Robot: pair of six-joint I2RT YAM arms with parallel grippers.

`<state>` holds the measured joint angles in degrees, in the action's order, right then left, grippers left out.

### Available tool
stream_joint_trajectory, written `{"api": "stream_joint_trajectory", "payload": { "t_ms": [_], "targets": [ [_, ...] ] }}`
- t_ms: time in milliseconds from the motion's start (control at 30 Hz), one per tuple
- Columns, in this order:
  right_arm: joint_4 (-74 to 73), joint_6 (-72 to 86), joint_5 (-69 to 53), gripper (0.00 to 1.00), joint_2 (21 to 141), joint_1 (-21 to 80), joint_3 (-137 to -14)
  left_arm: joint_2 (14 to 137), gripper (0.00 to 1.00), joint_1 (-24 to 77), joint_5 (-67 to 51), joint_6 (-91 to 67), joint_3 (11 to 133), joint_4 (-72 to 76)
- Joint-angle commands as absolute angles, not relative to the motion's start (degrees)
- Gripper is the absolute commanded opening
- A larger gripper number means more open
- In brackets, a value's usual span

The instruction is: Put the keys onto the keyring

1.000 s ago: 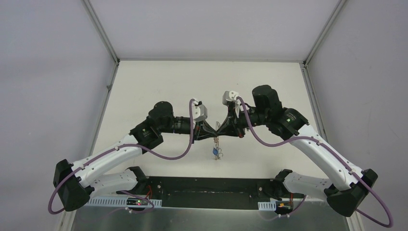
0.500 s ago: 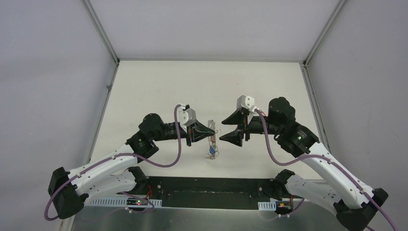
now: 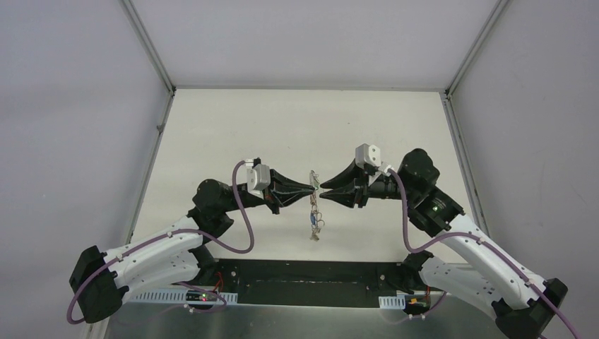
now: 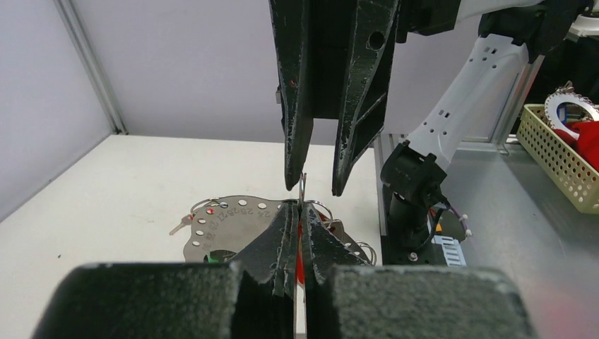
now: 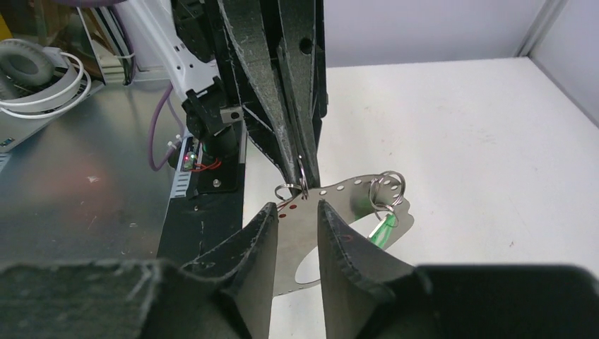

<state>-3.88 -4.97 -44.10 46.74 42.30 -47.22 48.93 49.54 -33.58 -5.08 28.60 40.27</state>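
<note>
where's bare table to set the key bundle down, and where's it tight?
Free: the far half of the table, up to the back wall. A narrower strip lies between the left arm and the left rail. Crowded: centre, where the left tool, shut on the key bundle, meets the open right tool.

Left arm (image 3: pixel 152 251) and right arm (image 3: pixel 487 258) alike: white link shells with rows of small holes, black joint housings. A purple cable (image 3: pixel 244 219) loops along each, with a pale grey camera block (image 3: pixel 258 176) at each wrist. Fingers (image 4: pixel 297 106) black, long, tapered, rough-grained, with scuffed edges.
</note>
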Motion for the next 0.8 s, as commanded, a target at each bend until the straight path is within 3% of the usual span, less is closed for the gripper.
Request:
{"api": "stream_joint_trajectory", "payload": {
  "t_ms": [0, 333, 500, 633, 767],
  "targets": [
    [4.64, -2.41, -48.62, 0.28, 47.16, 42.45, -47.59, 47.89, 0.00, 49.87, -35.20, -6.27, 29.26, 47.68],
    [7.13, -0.18, -50.74, 0.28, 49.49, 42.45, -48.32, 49.00, 0.00, 49.85, -36.02, -6.72, 29.97, 47.20],
    [7.14, -0.19, -51.42, 0.16, 50.76, 42.45, -48.75, 49.05, 0.00, 49.85, -36.03, -6.91, 30.14, 47.40],
    [5.98, -0.48, -51.19, 0.00, 51.40, 42.52, -49.16, 48.89, 0.00, 49.92, -36.12, -6.89, 30.23, 47.25],
    [2.89, -2.03, -49.83, 0.00, 51.15, 42.45, -50.00, 48.40, 0.00, 49.89, -36.12, -6.57, 30.23, 46.38]
  ]
}}
